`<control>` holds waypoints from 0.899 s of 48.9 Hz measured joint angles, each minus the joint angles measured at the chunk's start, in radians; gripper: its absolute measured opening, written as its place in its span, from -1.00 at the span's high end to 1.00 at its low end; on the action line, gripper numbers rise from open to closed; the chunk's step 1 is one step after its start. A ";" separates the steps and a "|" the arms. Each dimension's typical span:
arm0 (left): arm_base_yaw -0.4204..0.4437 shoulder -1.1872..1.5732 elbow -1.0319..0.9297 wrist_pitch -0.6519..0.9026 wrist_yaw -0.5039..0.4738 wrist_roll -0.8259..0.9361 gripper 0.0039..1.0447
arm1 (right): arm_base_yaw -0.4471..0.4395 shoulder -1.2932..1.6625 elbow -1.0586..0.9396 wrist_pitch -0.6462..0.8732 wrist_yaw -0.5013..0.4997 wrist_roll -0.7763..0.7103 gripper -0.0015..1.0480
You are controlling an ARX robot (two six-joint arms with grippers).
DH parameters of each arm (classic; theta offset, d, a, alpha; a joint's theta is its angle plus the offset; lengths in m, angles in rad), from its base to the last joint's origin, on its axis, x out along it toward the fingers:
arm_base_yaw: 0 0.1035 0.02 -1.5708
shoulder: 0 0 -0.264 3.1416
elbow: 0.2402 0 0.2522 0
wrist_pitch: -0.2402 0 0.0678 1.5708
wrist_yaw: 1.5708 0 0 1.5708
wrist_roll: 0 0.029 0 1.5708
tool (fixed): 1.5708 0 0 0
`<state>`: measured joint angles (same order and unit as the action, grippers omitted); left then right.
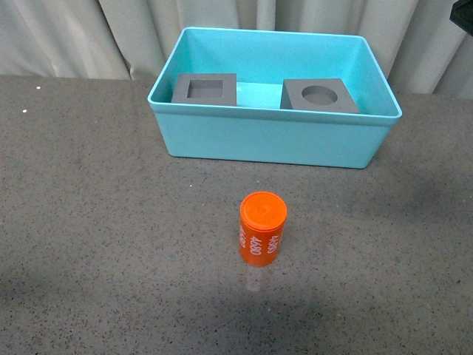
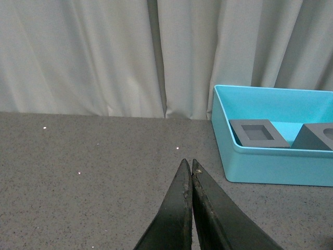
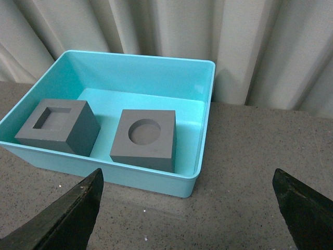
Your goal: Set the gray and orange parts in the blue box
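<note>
The blue box (image 1: pixel 273 140) stands at the back of the table. Inside it sit both gray cubes: the one with a square recess (image 1: pixel 205 89) at the left, the one with a round recess (image 1: pixel 318 95) at the right. The orange cylinder (image 1: pixel 262 228) with white lettering stands upright on the table in front of the box. Neither arm shows in the front view. My left gripper (image 2: pixel 189 165) is shut and empty over bare table left of the box (image 2: pixel 270 166). My right gripper (image 3: pixel 187 177) is wide open and empty, held high over the table and well back from the box, facing both cubes (image 3: pixel 58 126) (image 3: pixel 145 138).
The table is dark speckled gray (image 1: pixel 89 222). A pale curtain (image 1: pixel 89 37) hangs behind the box. A dark object (image 1: pixel 463 15) shows at the top right corner of the front view.
</note>
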<state>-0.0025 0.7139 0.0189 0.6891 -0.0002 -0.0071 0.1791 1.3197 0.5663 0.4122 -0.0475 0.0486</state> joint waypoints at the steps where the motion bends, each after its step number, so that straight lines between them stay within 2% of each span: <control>1: 0.000 -0.008 0.000 -0.006 0.000 0.000 0.94 | 0.000 0.000 0.000 0.000 0.000 0.000 -0.81; 26: 0.000 -0.360 -0.001 -0.332 0.000 0.000 0.94 | 0.000 0.000 0.000 0.000 0.000 0.000 -0.81; 44: 0.000 -0.495 -0.001 -0.466 0.000 0.000 0.94 | 0.000 0.000 0.000 0.000 0.000 0.000 -0.81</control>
<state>-0.0025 0.2192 0.0181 0.2234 -0.0002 -0.0071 0.1791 1.3197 0.5663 0.4122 -0.0475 0.0486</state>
